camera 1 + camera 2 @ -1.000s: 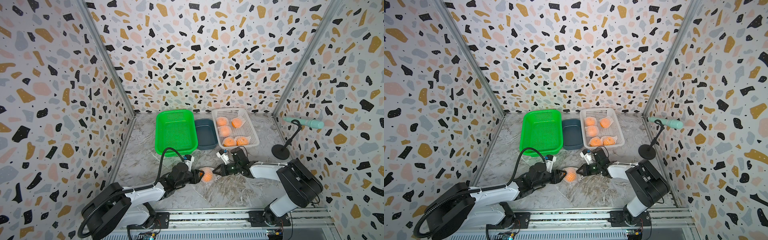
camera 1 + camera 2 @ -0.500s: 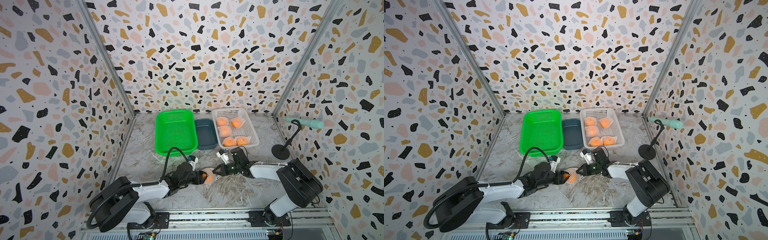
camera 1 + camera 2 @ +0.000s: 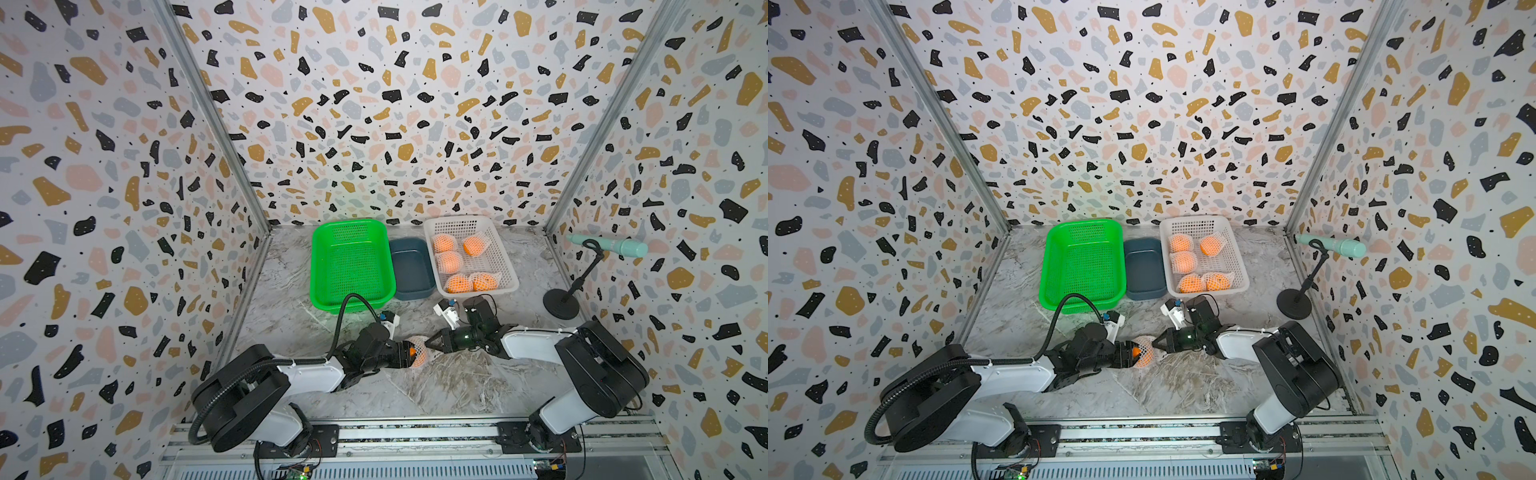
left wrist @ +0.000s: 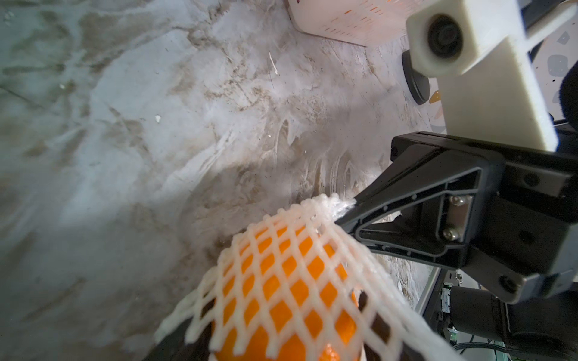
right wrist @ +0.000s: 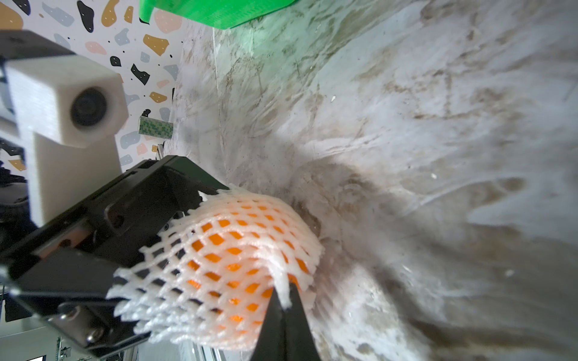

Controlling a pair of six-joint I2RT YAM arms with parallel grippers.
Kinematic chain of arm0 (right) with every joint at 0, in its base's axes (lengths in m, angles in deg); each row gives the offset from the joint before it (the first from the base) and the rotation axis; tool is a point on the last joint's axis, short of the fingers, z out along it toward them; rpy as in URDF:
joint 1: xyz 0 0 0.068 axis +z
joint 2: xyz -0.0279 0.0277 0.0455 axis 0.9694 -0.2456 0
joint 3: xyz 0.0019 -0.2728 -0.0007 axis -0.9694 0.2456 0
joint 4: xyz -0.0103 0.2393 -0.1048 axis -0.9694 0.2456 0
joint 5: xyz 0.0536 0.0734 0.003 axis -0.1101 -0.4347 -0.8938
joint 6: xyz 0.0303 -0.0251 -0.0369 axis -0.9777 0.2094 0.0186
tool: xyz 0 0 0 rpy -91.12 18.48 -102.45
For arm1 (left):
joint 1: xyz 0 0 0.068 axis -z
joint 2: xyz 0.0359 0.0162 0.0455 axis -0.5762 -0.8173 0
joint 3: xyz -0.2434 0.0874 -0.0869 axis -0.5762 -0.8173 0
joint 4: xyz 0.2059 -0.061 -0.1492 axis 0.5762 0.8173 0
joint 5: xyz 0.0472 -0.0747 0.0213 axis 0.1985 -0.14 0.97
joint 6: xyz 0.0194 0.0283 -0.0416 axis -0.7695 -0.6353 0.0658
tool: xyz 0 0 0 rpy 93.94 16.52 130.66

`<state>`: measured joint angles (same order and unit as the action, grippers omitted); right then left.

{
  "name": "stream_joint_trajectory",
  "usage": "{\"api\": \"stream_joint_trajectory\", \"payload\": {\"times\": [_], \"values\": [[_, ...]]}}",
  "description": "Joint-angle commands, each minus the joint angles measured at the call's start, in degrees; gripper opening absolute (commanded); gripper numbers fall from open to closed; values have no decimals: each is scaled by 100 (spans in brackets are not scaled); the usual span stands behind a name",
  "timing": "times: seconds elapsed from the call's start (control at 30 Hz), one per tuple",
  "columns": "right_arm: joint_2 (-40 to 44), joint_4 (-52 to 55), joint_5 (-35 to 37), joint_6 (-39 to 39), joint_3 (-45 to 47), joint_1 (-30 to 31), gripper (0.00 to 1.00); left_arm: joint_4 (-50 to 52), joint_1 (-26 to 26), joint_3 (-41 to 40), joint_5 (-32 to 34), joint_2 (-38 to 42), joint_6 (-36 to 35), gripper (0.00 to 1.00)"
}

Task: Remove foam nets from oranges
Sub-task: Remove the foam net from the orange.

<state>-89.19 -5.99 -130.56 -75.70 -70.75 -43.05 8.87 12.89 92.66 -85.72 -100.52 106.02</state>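
- Left arm has advanced since the earlier frames. The left gripper (image 3: pixel 406 354) now straddles one orange (image 4: pixel 283 281) on the table (image 3: pixel 457 386), in front of the white basket (image 3: pixel 461 226). Its jaws are spread, but I cannot tell if they clamp the fruit.
- Five netted oranges (image 3: pixel 449 262) wait in that basket.
- Right gripper (image 5: pixel 284 301): clenched on the foam net (image 5: pixel 237 250) edge.
- Step in hand: stripping the first net. Next move: secure the fruit, then draw the net off.
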Motion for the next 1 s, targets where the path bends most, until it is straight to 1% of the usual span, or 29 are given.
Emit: {"api": "stream_joint_trajectory", "payload": {"times": [0.0, 0.1, 0.4, 0.63, 0.97], "values": [[250, -103, -105, -31, 39, -7, 0, 81, 25, 109, 125, -91, -2, 70], [277, -37, -99, 4, 13, -4, 0, 31, 30, 128, 102, -135, 14, 65], [309, 63, -11, 44, 30, -4, 0, -43, 27, 184, -16, -82, -16, 57], [352, 193, 191, 48, 81, -141, 0, 17, 21, 215, -42, 150, -44, 57], [430, 244, 267, 57, 171, -241, 0, 395, 15, 295, 102, 488, -204, 58]]}}
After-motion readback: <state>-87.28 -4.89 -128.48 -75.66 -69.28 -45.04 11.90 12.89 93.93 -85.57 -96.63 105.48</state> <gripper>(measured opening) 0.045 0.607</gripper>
